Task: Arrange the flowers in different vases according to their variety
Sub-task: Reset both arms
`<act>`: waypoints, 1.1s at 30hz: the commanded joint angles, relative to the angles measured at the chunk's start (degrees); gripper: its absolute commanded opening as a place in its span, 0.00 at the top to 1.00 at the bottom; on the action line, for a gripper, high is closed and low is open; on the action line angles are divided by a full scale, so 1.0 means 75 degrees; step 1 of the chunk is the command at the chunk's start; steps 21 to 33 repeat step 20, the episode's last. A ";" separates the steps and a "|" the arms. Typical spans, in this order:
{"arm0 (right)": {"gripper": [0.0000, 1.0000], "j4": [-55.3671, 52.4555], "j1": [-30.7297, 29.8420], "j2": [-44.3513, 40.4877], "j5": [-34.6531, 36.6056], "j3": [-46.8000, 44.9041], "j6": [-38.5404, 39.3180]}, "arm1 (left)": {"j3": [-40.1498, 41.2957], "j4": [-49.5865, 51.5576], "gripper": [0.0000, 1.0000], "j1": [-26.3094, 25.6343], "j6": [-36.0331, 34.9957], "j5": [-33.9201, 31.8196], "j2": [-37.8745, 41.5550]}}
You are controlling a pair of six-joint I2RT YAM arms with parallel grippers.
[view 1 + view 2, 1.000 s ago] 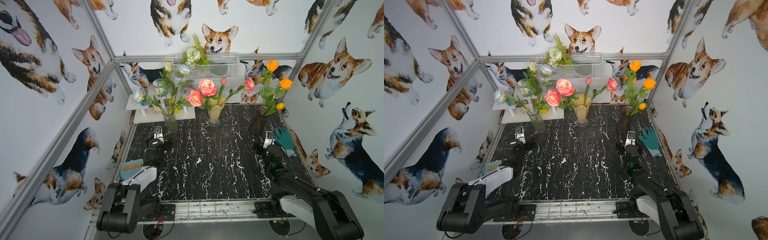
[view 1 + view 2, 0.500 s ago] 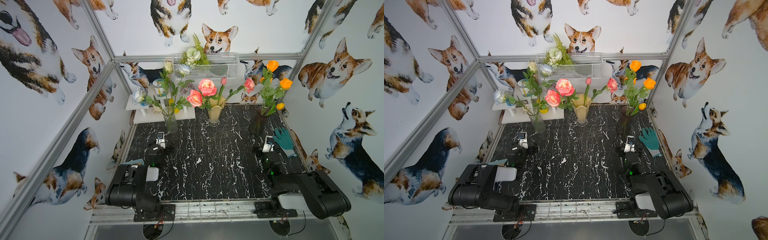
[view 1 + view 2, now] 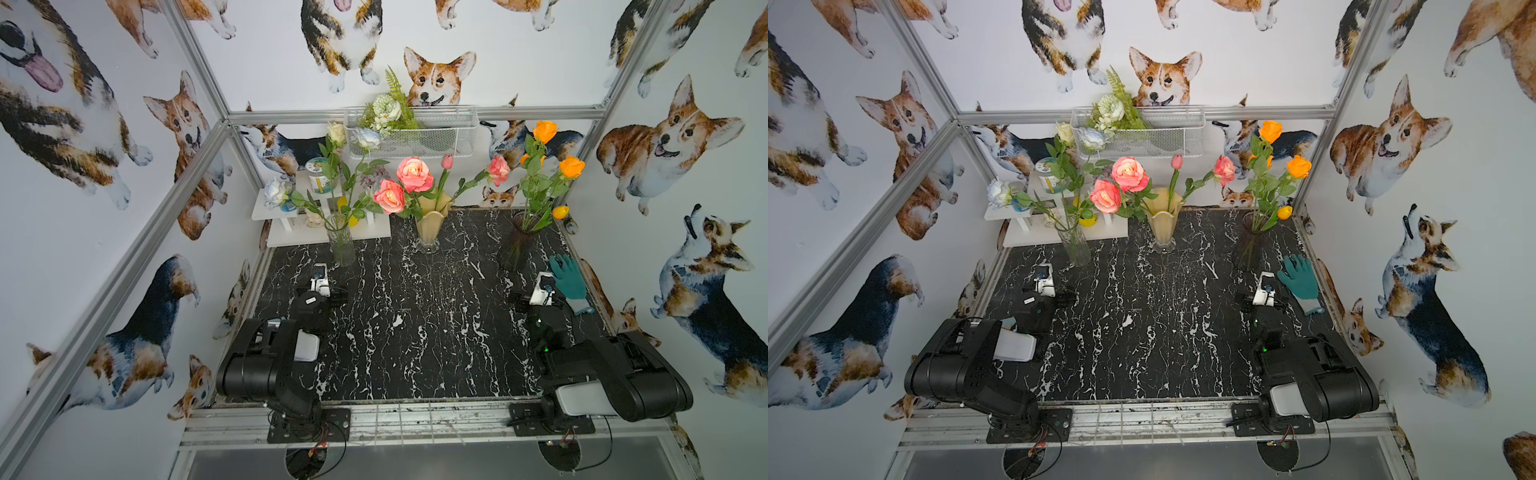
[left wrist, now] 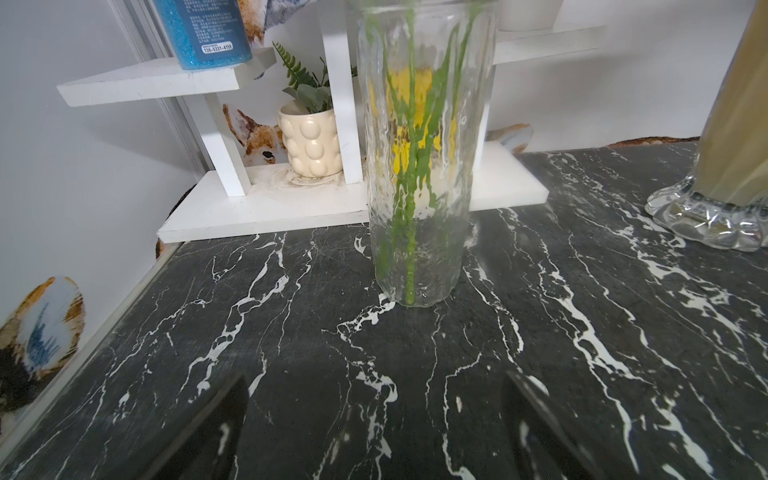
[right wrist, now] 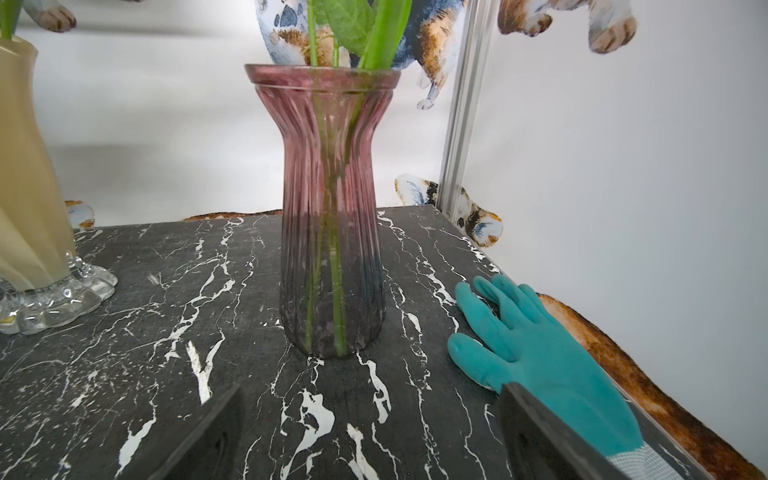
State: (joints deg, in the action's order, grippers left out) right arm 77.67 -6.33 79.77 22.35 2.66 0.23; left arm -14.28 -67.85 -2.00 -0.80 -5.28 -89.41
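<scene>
- Standing sorted: white roses (image 3: 336, 133) in clear vase (image 3: 341, 243), pink roses (image 3: 413, 174) in cream vase (image 3: 429, 228), orange roses (image 3: 571, 167) in purple vase (image 3: 516, 247).
- Left gripper (image 4: 376, 434) and right gripper (image 5: 368, 436) gape empty.
- Stems (image 4: 410, 174) likely light, springy; pinch mid-stem, since the glass is fragile.

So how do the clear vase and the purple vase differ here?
The clear vase is a straight textured cylinder; the purple vase is ribbed with a pinched waist. The clear vase holds white roses, the purple vase orange roses. Both stand upright on the marble table.
</scene>
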 commanded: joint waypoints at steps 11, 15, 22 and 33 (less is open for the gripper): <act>0.00 0.1430 -0.0105 0.0520 0.0066 -0.0243 0.0015 | -0.0053 -0.0234 0.00 0.0009 -0.0026 0.0024 -0.0021; 0.00 0.1266 -0.0119 0.0395 0.0021 -0.0287 -0.0030 | -0.0053 -0.0225 0.00 0.0008 -0.0023 0.0026 -0.0020; 0.00 0.1169 -0.0106 0.0505 0.0112 -0.0140 -0.0031 | -0.0073 -0.0222 0.00 0.0004 -0.0023 0.0026 -0.0019; 0.00 0.1169 -0.0106 0.0505 0.0112 -0.0140 -0.0031 | -0.0073 -0.0222 0.00 0.0004 -0.0023 0.0026 -0.0019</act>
